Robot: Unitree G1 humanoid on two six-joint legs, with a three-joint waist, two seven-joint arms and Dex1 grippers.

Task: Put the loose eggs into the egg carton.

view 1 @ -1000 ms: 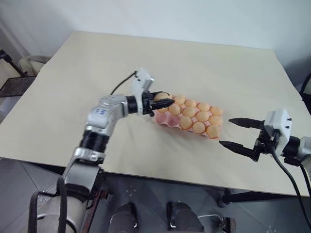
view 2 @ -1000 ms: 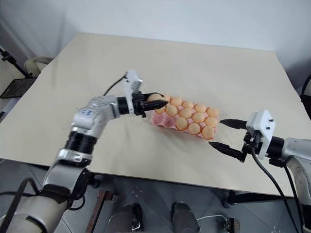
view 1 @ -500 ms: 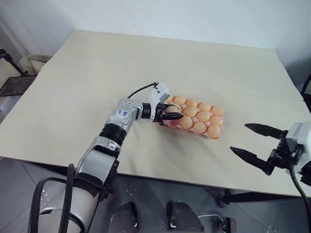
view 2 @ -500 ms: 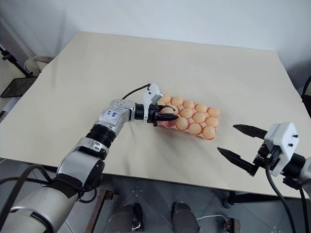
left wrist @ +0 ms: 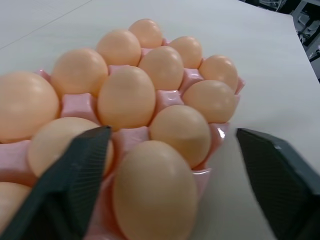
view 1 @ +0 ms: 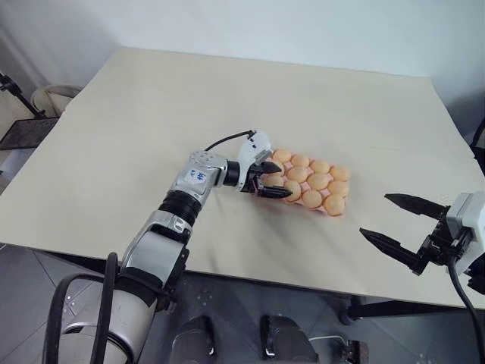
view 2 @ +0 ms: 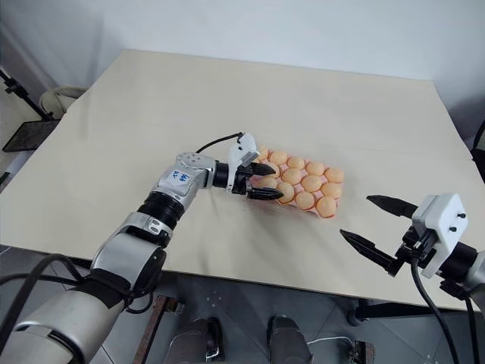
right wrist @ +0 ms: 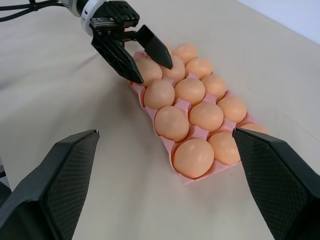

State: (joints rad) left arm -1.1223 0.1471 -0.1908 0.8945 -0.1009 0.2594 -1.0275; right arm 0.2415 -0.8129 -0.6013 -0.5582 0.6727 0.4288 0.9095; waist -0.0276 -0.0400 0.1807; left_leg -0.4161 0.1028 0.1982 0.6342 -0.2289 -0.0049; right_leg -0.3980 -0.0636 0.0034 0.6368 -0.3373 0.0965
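Beige table [view 1: 151, 114], nearly full pink egg carton [right wrist: 197, 176]

One pink egg carton [right wrist: 186, 179] lies under and just ahead of the left claw [view 1: 284, 180]. It holds at least thirteen pale orange eggs [right wrist: 192, 157] in three rows. The claw's fingers cover the nearest cups, so the full count cannot be told.

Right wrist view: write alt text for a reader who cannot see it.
A pink egg carton nearly full of tan eggs lies on a beige table. The open left gripper hovers over its far end, and the right gripper's open black fingers frame the foreground.
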